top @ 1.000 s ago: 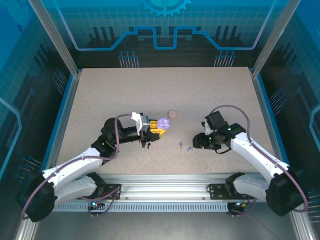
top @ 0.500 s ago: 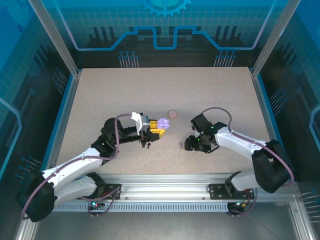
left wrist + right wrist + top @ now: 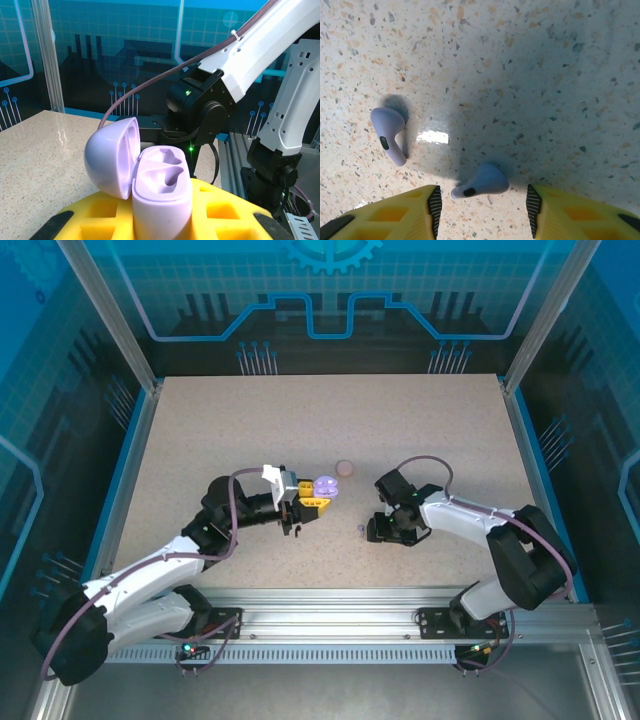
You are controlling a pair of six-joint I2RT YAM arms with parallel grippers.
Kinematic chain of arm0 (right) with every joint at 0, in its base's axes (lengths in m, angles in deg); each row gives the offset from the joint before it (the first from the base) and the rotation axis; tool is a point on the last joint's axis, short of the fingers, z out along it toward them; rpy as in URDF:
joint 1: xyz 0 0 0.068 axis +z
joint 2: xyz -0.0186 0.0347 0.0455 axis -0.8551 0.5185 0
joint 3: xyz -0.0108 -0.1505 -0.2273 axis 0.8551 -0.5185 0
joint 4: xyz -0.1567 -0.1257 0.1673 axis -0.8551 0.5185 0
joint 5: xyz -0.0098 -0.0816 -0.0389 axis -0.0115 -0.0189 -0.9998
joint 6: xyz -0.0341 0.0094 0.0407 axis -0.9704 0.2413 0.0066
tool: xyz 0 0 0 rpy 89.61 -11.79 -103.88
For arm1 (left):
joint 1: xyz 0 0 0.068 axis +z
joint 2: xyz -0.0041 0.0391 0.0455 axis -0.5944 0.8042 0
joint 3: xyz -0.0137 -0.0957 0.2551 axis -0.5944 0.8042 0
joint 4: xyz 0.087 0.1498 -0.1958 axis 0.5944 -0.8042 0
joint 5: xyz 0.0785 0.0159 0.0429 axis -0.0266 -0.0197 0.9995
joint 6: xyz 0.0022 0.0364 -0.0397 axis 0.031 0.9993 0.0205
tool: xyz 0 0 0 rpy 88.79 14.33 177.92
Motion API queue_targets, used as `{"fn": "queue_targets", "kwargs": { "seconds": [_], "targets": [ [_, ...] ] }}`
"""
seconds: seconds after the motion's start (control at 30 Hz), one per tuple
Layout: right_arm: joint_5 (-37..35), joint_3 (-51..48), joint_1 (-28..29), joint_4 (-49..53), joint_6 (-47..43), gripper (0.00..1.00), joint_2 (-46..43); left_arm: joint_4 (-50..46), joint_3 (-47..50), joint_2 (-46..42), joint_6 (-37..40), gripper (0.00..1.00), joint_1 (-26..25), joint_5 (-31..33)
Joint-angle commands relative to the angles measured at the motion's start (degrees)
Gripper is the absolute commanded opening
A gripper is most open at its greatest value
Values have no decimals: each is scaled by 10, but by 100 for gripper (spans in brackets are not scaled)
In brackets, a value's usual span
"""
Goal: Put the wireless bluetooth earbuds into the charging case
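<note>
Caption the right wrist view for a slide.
Open right gripper flanking one lilac earbud on the table; second earbud nearby.

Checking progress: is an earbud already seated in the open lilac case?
No, both slots of the case are visibly empty.

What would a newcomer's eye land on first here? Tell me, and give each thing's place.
The open lilac charging case, both sockets empty, stands clamped in the yellow jaws of the left tool. On the speckled table, one lilac earbud lies between the parted jaws of the right tool, and a second lilac earbud lies just left of it in the right wrist view.
</note>
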Motion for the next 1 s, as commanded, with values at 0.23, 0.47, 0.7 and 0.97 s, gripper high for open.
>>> {"fn": "queue_targets", "kwargs": {
  "seconds": [0.23, 0.47, 0.7, 0.97],
  "targets": [
    [-6, 27, 13, -17, 1, 44, 29, -9, 1, -13, 9, 2, -4, 10],
    [-11, 35, 16, -20, -4, 40, 41, -10, 1, -13, 9, 2, -4, 13],
    [-12, 42, 19, -14, -7, 34, 52, -12, 1, -14, 9, 2, -4, 14],
    [-18, 66, 28, 27, -18, 32, 79, -17, 1, -15, 11, 2, -4, 16]
  ]
}}
